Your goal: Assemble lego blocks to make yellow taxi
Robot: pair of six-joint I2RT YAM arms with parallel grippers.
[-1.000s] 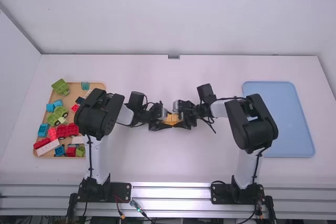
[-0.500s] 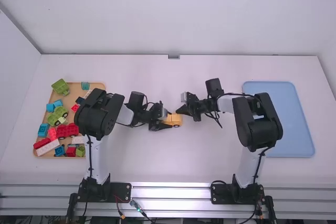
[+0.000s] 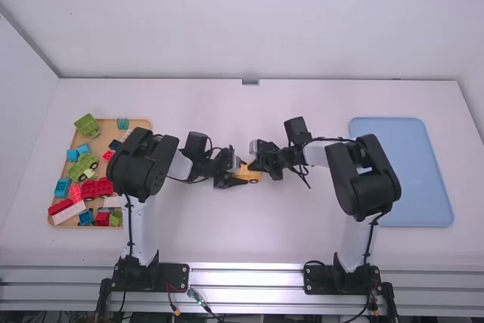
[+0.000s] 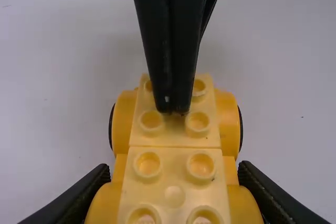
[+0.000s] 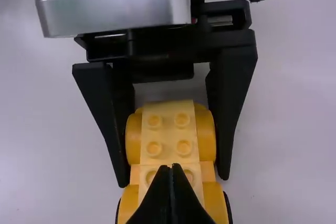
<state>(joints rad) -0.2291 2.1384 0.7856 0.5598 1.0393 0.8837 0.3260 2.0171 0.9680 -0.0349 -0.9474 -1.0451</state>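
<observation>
While looking down at the big white table [image 3: 249,240] under both grippers, saw the left arm [image 3: 144,164] bent behind the left gripper [image 4: 175,167] and the right arm [image 3: 364,179] bent behind the right gripper [image 5: 173,167]. Saw the flat blue tray [image 3: 399,172] well apart from the right gripper, off to its right. Spotted the wooden tray [image 3: 141,122] well apart from the left gripper, off to its left, with red, green, blue and white blocks [image 3: 97,188] on it.

Found the yellow taxi [image 5: 169,135] between the two arms, held by both sides in the left gripper. Saw the right gripper pinched together with nothing in it, tips down on top of the taxi, near the end away from the left gripper. Saw black tyres [image 4: 240,124] on both sides of those tips, and round bumps [image 4: 198,121] just beside them.

Guessed at a push down, to make the blocks stick tight. Had to watch for a tip-up, from pushing too hard so far out from the left gripper. Could also skid off the bumps by pushing a bit to one side. Might even lose the taxi from the left gripper, by squeezing too softly during the push.
</observation>
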